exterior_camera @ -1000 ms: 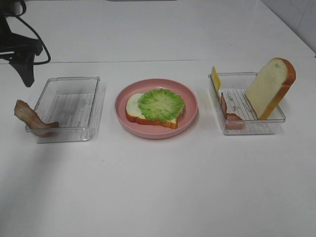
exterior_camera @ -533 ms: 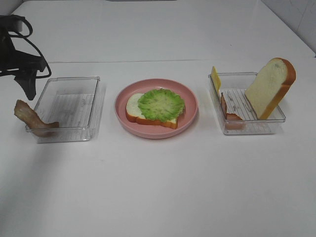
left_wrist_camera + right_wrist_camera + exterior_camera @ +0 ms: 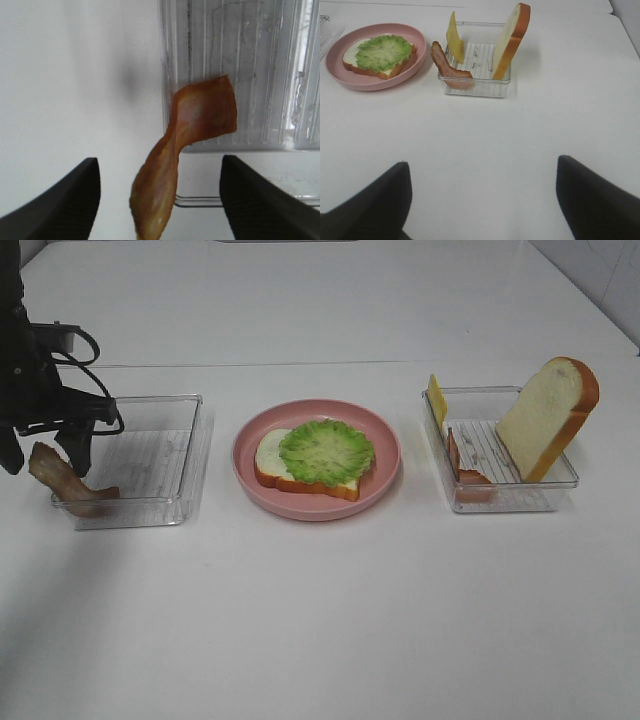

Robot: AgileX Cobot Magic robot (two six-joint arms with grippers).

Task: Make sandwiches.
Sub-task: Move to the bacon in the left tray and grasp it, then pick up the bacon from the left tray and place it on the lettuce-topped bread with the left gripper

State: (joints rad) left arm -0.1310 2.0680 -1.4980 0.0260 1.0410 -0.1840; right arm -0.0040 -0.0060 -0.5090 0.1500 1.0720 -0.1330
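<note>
On the pink plate lies the sandwich's bottom bread slice with a green lettuce leaf on top. A brown bacon strip hangs over the front left corner of the left clear tray. My left gripper hovers over that strip, open, with one finger on each side of it. In the left wrist view the bacon strip runs between the fingers without touching them. My right gripper is open and empty, well short of the right tray.
The right tray holds a yellow cheese square, another bacon strip and an upright bread slice. The same plate and upright bread slice show in the right wrist view. White table all around.
My left arm has come down and to the right from the far left, and now stands over the bacon strip. The food and the right arm have not moved.
</note>
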